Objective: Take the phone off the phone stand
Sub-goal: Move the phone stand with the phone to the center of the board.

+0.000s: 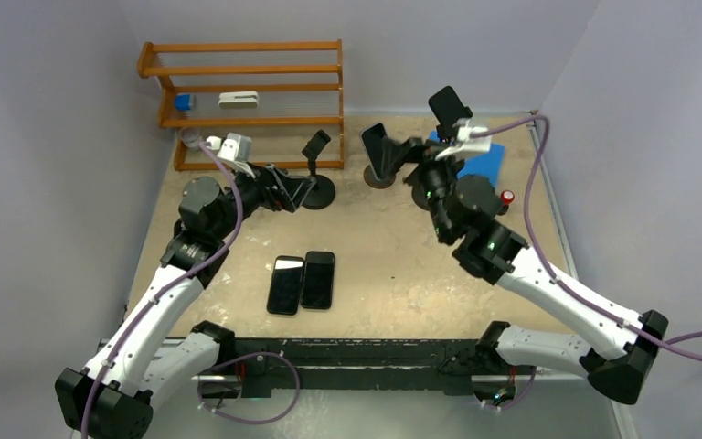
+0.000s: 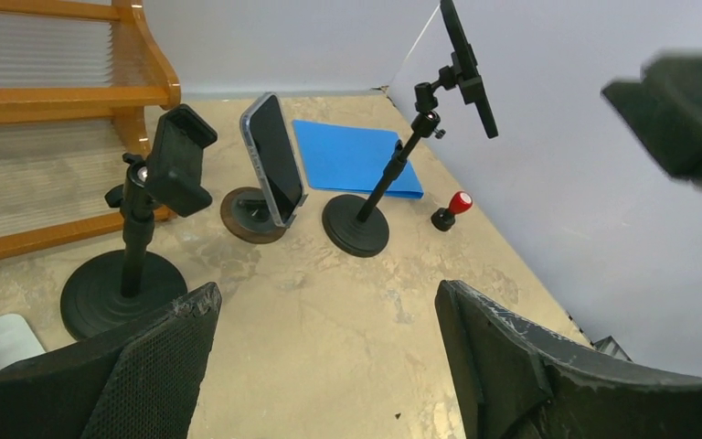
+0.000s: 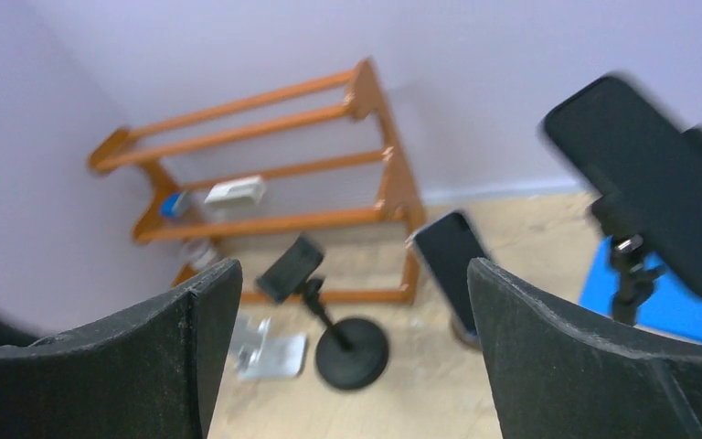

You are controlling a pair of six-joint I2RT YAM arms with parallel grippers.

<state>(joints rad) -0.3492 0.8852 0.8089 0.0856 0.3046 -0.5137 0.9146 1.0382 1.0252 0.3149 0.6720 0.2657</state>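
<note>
A wooden rack (image 1: 247,91) stands in the far left corner of the worktop. Just in front of it the left fingers (image 2: 146,366) are spread wide with nothing between them, close to an empty black stand (image 2: 178,160). Two phones (image 1: 286,284) (image 1: 318,279) lie flat side by side near the middle of the worktop, towards the near edge. Along the far edge, right of the empty stand, a phone (image 2: 274,160) leans upright in a round brown stand (image 2: 251,215). The right fingers (image 3: 146,357) face it, also spread wide and empty, short of touching it. Farther right a tall stand (image 2: 356,224) clamps a second phone (image 1: 446,103) high up, beside a blue pad (image 2: 352,155) and a small red knob (image 2: 457,203).
</note>
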